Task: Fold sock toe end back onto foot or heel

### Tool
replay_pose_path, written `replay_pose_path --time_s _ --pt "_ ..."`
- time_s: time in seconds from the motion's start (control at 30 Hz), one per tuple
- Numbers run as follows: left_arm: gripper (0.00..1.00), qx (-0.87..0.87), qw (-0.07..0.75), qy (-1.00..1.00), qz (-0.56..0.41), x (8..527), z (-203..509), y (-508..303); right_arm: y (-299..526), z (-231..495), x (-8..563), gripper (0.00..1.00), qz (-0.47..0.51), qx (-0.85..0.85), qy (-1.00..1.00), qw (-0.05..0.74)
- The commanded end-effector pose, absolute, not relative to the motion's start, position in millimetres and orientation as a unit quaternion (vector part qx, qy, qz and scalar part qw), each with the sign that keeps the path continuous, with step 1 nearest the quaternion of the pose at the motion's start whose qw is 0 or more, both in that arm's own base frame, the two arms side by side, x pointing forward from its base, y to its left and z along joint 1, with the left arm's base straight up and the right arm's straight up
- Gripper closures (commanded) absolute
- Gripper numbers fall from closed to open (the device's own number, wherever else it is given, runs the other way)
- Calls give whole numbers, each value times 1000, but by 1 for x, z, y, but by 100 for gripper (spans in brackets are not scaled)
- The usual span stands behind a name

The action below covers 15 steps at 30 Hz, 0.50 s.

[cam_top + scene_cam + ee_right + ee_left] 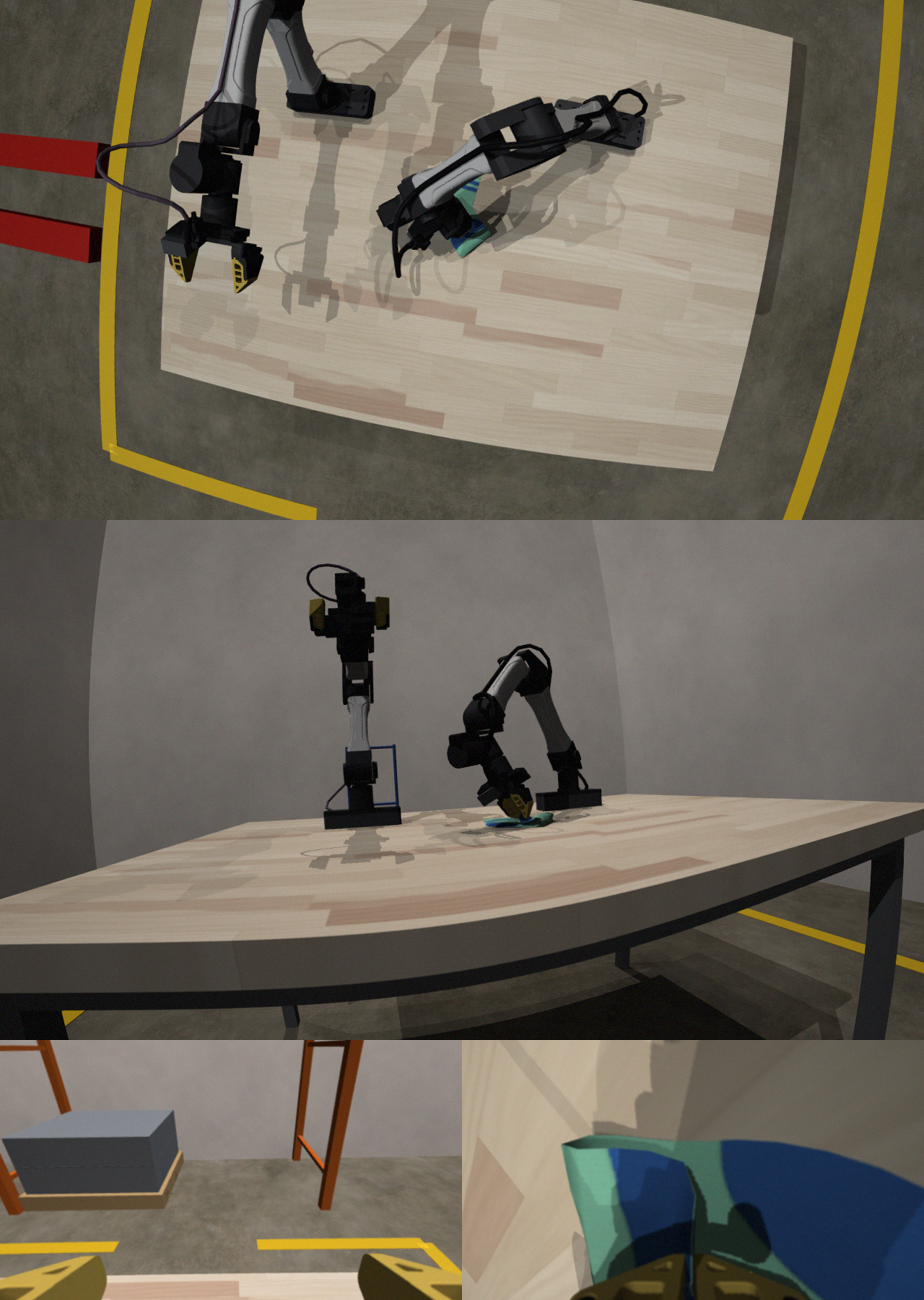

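The teal and blue sock (470, 247) (543, 819) (711, 1184) lies on the table, partly hidden under the left arm in the top view. Its toe end (657, 1184), with a blue patch, is turned back over the foot toward the large blue heel patch (805, 1199). My left gripper (524, 817) (689, 1265) is shut on the toe end's edge, low over the foot; its fingers are hidden in the top view. The flap looks low, but I cannot tell whether all of it touches the foot. My right gripper (212, 285) (349, 613) (231, 1266) is open and empty, high and far from the sock.
The wooden table (548, 394) (452, 908) carries both arm bases. The right arm stands at the left in the top and exterior views. Off the table are red beams (48, 154), a grey block (86, 1163) on a pallet and an orange rack (339, 1127).
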<state>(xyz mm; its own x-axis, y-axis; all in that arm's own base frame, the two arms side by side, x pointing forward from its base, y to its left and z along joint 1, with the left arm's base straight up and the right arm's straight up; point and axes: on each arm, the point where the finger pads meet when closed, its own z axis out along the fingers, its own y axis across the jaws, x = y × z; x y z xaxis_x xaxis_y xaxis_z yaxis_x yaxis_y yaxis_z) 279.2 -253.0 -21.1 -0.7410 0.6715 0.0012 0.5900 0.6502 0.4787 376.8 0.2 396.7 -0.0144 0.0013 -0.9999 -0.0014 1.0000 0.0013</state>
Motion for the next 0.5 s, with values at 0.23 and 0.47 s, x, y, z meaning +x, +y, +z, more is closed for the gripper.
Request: replay_pose_path --time_s 0.23,0.47 --pt "61 342 95 906 229 282 -12 -251 0 402 375 0 0 0 707 707" --pt "61 341 102 909 219 278 8 -261 0 402 375 0 0 0 707 707"
